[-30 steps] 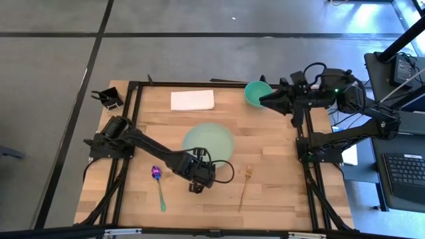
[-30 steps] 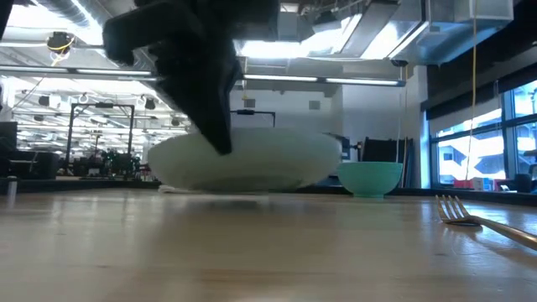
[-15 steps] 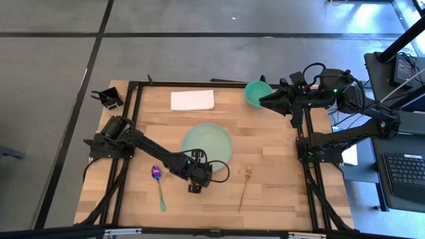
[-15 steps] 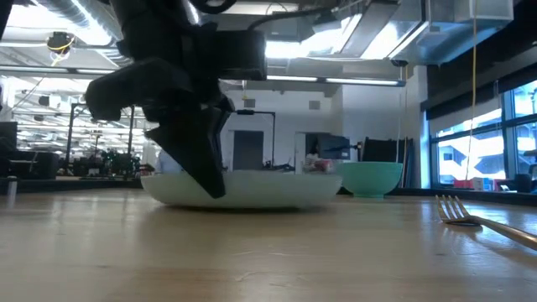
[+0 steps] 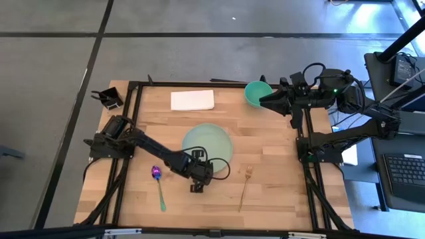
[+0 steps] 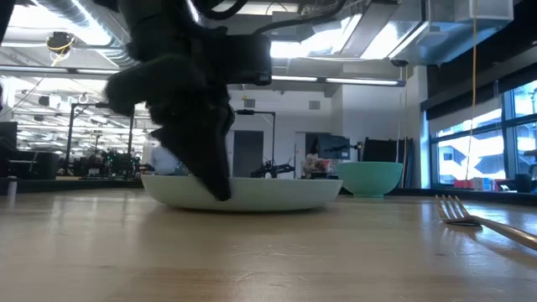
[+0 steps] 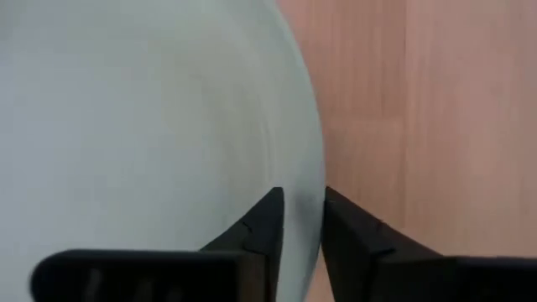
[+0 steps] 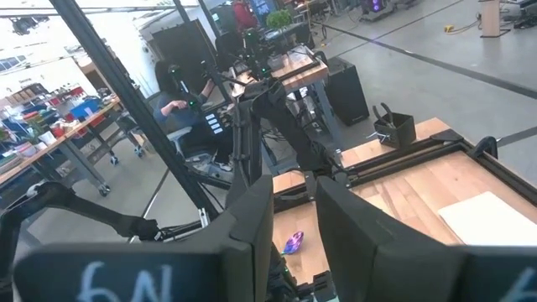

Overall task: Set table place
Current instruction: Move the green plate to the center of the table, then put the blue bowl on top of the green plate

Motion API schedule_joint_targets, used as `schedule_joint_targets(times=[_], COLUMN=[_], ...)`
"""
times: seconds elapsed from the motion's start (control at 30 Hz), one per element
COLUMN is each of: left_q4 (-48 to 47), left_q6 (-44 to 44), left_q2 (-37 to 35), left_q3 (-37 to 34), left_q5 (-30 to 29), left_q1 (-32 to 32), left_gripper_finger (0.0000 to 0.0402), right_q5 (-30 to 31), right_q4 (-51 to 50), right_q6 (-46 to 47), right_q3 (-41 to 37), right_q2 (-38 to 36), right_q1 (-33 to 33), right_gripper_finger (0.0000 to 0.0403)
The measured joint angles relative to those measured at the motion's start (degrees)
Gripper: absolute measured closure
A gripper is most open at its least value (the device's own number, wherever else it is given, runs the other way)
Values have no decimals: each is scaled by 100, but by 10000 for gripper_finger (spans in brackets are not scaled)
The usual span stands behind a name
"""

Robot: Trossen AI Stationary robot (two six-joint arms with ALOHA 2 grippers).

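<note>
The pale green plate (image 5: 207, 141) lies flat on the wood table (image 5: 279, 192), near its middle. My left gripper (image 5: 201, 164) is at the plate's near rim, opening around it; in the low view (image 6: 220, 180) it stands in front of the plate (image 6: 277, 193). The teal bowl (image 5: 256, 93) stands at the far right. My right gripper (image 5: 262, 101) waits beside the bowl, fingers close together, holding nothing. The spoon (image 5: 159, 186) lies near left, the gold fork (image 5: 244, 186) near right. My left gripper has the plate's near rim (image 7: 309, 180) loosely between its two fingers, one over the plate's inside (image 7: 267, 220) and one beyond the edge (image 7: 346, 228). The fingers come from above, slanting down from the table's near side. The plate rests flat on the table.
A white napkin (image 5: 192, 99) lies at the far middle. A small black holder (image 5: 108, 98) sits off the table's far left corner. Black frame rails (image 5: 302, 166) edge the table. Bare wood shows between the spoon and the fork.
My left gripper has gone down with the plate. The plate, held raised above the table a second ago, now lies flat on the wood. The gripper stays at its near rim.
</note>
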Motion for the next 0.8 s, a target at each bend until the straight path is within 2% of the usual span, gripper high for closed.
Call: schedule_joint_targets(times=[0.27, 0.43, 0.53, 0.6, 0.73, 0.8], left_q4=[-38, -658, -1092, -1182, -1442, -1488], left_q6=[-227, -229, -229, -216, -207, -206], left_q2=[-54, -99, -101, -111, -105, -114], left_q3=[814, 1869, 2673, 3194, 4174, 4618], left_q5=[-35, -55, -59, -64, -177, -314], left_q1=[115, 150, 155, 176, 215, 237], left_gripper_finger=[295, 300, 305, 307, 311, 312], right_q5=[-2, -5, 39, 304, 1235, 1424], right_q4=[0, -95, -443, -924, -2057, -2269], right_q6=[30, 303, -130, -663, -1342, -1631], right_q3=[2, 1, 2, 2, 4, 2], right_q2=[0, 0, -2, -2, 188, 369], right_q1=[-2, 0, -24, -134, -524, -823], right_gripper_finger=[308, 308, 308, 309, 308, 308])
